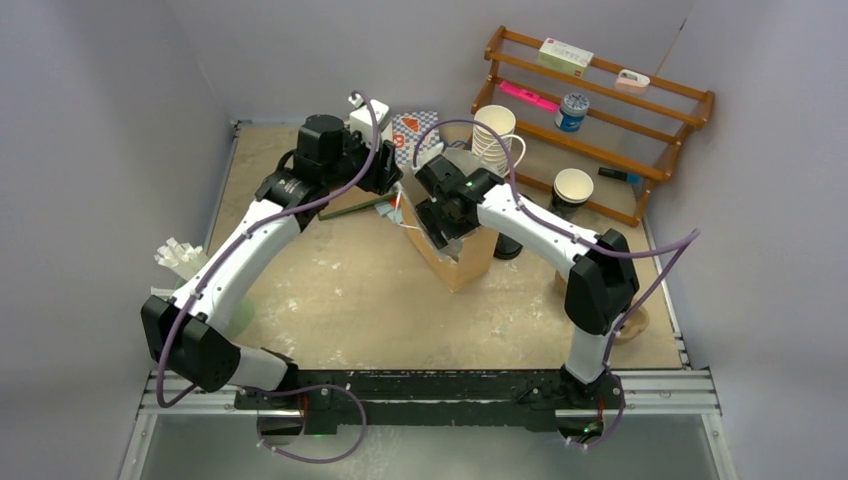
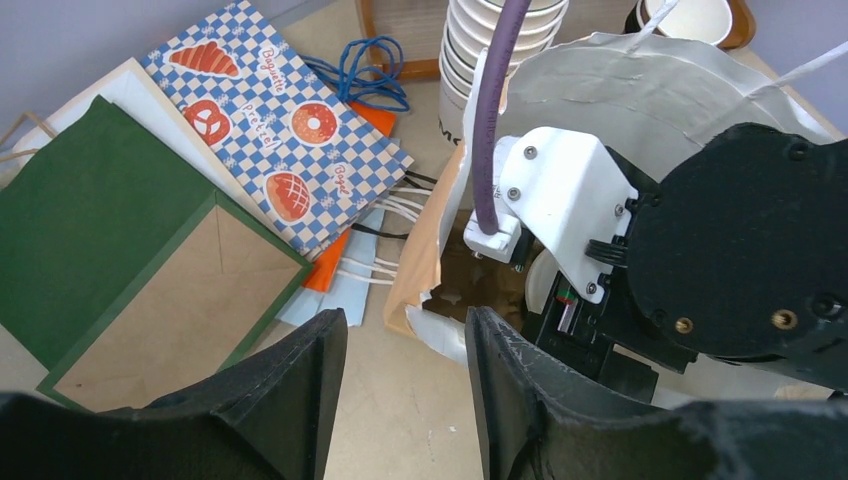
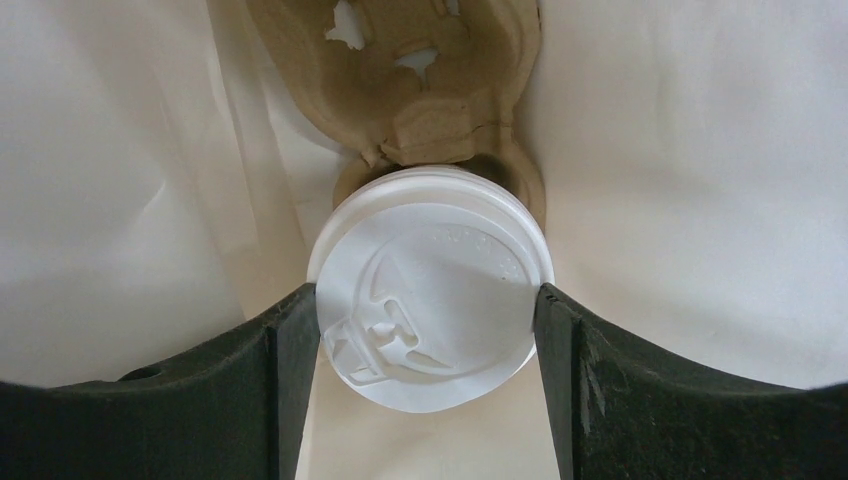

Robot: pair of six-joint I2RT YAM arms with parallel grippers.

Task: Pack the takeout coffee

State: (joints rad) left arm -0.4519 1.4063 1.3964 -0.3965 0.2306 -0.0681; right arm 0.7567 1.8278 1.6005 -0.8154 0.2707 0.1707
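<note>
- We judge the packing about half done. The white-lidded cup (image 3: 430, 300) already sits down inside the brown paper bag (image 1: 470, 262), its base in a socket of the cardboard carrier (image 3: 440, 100) on the bag's floor.
- The carrier's other sockets in the right wrist view are bare. We cannot pick out the black-lidded cup with any certainty, so we take that one as left to pack.
- The right claw (image 3: 428, 302) is clenched on the white-lidded cup, one finger pressed to each side of the lid's rim. It has not yet let go.
- The right arm (image 1: 540, 225) reaches forward and bends its wrist straight down into the bag's mouth.
- The left arm (image 1: 240, 250) stretches across the bench (image 1: 340, 290), its wrist just beside the bag's left rim.
- The left claw (image 2: 405, 322) is released, its fingers partly parted with nothing between them, above bare bench near the checked bag (image 2: 280, 130).
</note>
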